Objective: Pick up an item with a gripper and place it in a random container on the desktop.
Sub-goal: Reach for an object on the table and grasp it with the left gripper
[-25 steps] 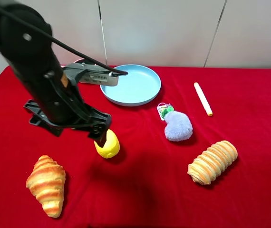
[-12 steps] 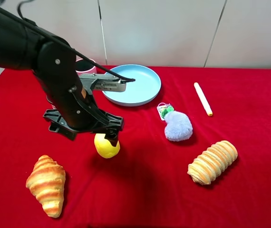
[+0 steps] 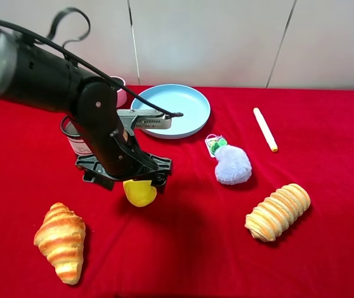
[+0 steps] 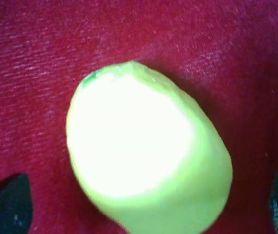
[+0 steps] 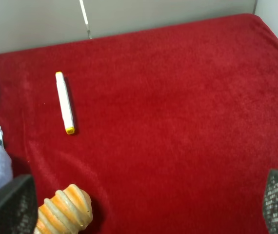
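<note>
Red cloth (image 3: 326, 248) on desk. Left gripper (image 3: 141, 182) straddling lemon (image 3: 141, 195), fingers spread wide, not touching. Lemon looks smooth, light, probably slippery, so pinch across fat middle. Right gripper (image 5: 144, 204) spread too, empty.

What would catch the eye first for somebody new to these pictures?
The black left arm stands out, its gripper low over the yellow lemon at the middle-left of the red cloth. Then the light-blue plate at the back, and the striped croissant at the front left.

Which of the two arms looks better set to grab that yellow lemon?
Left. The left end effector hangs over the lemon, open, a finger each side; the right end effector faces the marker, no lemon in sight.
</note>
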Controlling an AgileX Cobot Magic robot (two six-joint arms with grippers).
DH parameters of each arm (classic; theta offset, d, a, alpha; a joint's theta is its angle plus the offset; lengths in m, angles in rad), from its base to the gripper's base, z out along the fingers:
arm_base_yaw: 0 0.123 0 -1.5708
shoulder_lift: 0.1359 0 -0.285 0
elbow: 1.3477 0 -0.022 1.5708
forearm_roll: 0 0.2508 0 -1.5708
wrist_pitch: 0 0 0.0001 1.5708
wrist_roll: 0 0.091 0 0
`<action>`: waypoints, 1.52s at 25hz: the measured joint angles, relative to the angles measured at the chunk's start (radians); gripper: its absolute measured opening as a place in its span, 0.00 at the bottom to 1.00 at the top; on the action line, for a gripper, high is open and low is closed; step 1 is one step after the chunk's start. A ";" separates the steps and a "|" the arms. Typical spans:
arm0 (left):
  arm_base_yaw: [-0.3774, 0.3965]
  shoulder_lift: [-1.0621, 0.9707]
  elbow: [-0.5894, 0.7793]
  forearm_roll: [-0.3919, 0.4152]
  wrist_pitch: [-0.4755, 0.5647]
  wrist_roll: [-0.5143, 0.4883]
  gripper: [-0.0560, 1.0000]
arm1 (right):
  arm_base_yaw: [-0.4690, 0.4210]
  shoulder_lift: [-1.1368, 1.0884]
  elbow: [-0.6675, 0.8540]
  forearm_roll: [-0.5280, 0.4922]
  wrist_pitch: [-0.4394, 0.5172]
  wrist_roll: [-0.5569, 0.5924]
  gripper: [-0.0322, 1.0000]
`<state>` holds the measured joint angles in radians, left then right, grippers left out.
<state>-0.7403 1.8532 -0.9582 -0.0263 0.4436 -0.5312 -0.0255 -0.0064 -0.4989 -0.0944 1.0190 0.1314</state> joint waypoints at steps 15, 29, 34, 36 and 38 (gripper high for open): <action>0.000 0.044 -0.003 -0.001 -0.091 -0.106 0.96 | 0.000 0.000 0.000 0.000 0.000 0.000 0.70; 0.000 0.068 -0.010 -0.002 -0.087 -0.134 0.96 | 0.000 0.000 0.000 0.000 0.000 0.001 0.70; 0.000 0.068 -0.010 -0.002 -0.080 -0.141 0.93 | 0.000 0.000 0.000 0.000 0.000 0.001 0.70; 0.000 0.068 -0.010 -0.002 -0.077 -0.143 0.90 | 0.000 0.000 0.000 0.000 0.000 0.001 0.70; 0.000 0.068 -0.010 -0.002 -0.077 -0.145 0.85 | 0.000 0.000 0.000 0.000 0.000 0.001 0.70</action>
<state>-0.7403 1.9213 -0.9679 -0.0279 0.3670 -0.6767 -0.0255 -0.0064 -0.4989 -0.0944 1.0190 0.1322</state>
